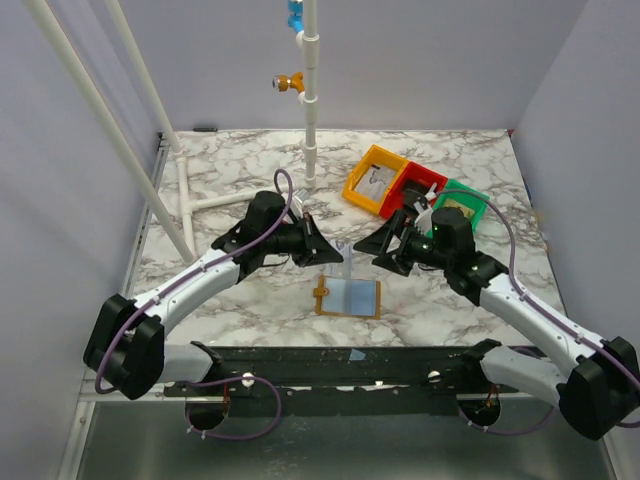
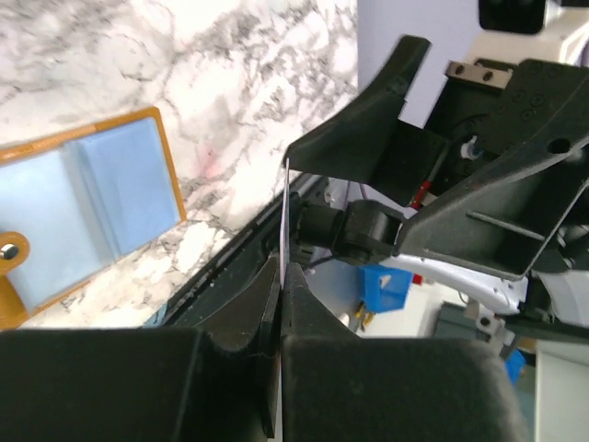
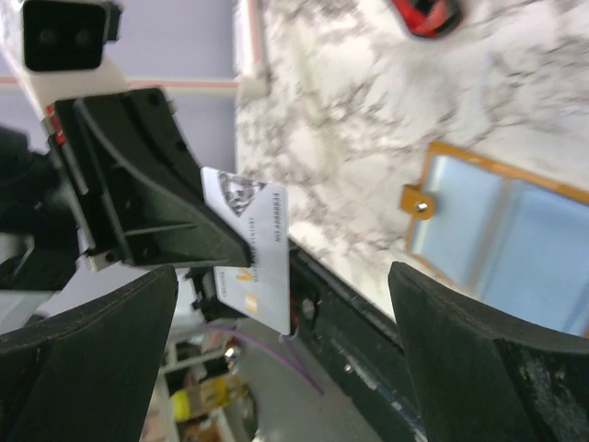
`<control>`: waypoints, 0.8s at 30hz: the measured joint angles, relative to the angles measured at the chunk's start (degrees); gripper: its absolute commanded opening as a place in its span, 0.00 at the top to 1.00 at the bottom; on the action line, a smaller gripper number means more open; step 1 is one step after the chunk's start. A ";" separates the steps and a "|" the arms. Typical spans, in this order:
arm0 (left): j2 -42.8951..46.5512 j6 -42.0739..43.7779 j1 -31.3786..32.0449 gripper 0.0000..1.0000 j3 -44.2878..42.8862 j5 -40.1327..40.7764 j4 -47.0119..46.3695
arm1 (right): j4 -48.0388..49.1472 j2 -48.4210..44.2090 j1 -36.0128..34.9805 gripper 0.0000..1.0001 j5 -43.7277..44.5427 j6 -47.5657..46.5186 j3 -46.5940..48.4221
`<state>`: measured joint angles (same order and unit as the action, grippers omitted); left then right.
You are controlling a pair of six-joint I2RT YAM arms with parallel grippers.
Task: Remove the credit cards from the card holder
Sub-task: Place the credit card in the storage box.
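Orange-edged blue-pocketed card holder [image 1: 350, 297] lies open; left tool [image 2: 283, 267] pinches white plastic card [image 3: 262, 249] upright; right tool [image 1: 368, 252] spread.

Flat on the counter [image 1: 270, 295], front centre: card holder [image 1: 348, 297]. Just behind it, credit card [image 1: 346, 255] upright in the left hand [image 1: 328, 250], right hand [image 1: 380, 250] opposite. Back right: three bins [image 1: 412, 172] abreast.
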<state>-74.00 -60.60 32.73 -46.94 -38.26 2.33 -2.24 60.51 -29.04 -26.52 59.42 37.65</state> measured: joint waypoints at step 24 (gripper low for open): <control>-26.93 -0.31 0.39 1.00 -32.46 22.05 3.04 | -29.18 -20.26 0.02 0.00 29.88 -4.11 6.29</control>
<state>-100.92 -60.90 33.12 -79.40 -16.21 5.37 -31.42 40.25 -29.02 3.36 55.31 43.94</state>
